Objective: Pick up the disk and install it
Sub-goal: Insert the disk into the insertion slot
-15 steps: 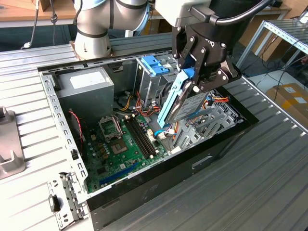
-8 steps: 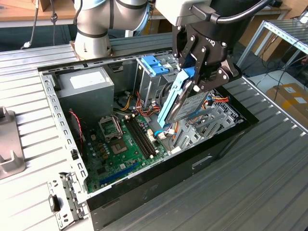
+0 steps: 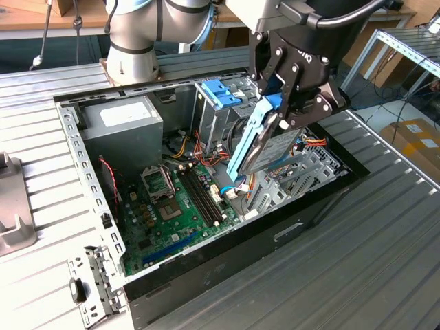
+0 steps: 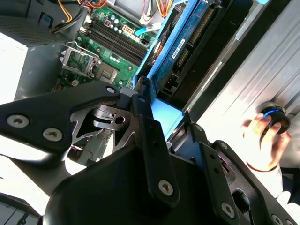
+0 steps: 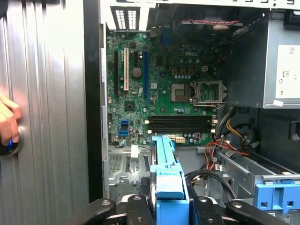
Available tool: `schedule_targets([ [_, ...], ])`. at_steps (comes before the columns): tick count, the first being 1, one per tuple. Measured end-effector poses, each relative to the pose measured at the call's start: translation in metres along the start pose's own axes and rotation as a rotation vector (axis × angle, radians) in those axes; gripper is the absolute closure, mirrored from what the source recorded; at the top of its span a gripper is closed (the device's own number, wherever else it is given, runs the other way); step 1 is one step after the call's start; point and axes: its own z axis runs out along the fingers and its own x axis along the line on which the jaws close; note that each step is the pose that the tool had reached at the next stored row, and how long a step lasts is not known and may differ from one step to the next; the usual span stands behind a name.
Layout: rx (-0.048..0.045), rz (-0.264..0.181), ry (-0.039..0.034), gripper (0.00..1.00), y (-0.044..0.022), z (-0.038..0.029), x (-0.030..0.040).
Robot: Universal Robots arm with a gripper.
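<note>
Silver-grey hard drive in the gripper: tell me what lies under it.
Under the tilted silver-grey hard drive with blue bracket, shut in the black gripper, sit a grey metal drive bay and blue cables. The bay's floor is covered by the drive.

Above the case (image 3: 206, 275) — disk (image 3: 270, 150) in gripper (image 3: 283, 124)

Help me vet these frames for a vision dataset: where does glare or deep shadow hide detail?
Second wrist view: the background behind the pincer burns out to white, and the disk shows glare on its blue bracket. First wrist view: the vent grille is washed out. Exterior view: even light, with shadow beside the power supply.
</note>
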Motion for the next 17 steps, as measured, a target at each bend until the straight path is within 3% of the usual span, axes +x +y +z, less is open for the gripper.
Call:
schedule_targets([
  [5, -0.0005, 0.0, -0.0006, 0.63, -0.002, -0.0007, 0.0106],
  [6, -0.0016, 0.0, -0.0014, 0.63, -0.005, -0.0006, 0.0123],
  [17, -0.005, 0.001, -0.0041, 0.63, -0.026, -0.0005, 0.0143],
])
